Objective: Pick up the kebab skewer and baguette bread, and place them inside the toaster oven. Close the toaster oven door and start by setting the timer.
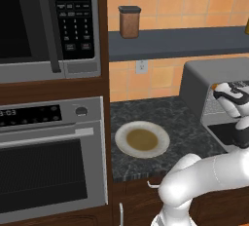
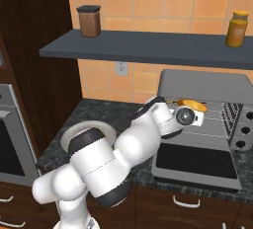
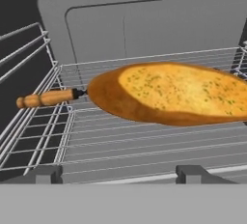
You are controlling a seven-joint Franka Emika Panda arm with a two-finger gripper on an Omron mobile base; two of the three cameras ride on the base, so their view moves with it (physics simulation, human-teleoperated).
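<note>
The golden baguette bread (image 3: pixel 169 92) lies on the wire rack (image 3: pixel 144 146) inside the grey toaster oven (image 2: pixel 205 82). It lies across the kebab skewer (image 3: pixel 46 98); the skewer's tan wooden end pokes out to the left and the rest is hidden under the bread. My gripper (image 3: pixel 119 174) is open, its two fingertips spread wide just short of the bread, with nothing between them. From the right base view my hand (image 2: pixel 190 117) reaches into the oven mouth toward the baguette bread (image 2: pixel 191 105). The toaster oven door (image 2: pixel 195 160) hangs open, flat in front.
A white plate (image 1: pixel 142 139) sits on the dark counter left of the toaster oven. A microwave (image 1: pixel 44 20) and a wall oven (image 1: pixel 48 166) fill the cabinet at left. A shelf above carries a brown jar (image 2: pixel 89 20) and an orange jar (image 2: pixel 237 28). Oven knobs (image 2: pixel 242 132) sit at right.
</note>
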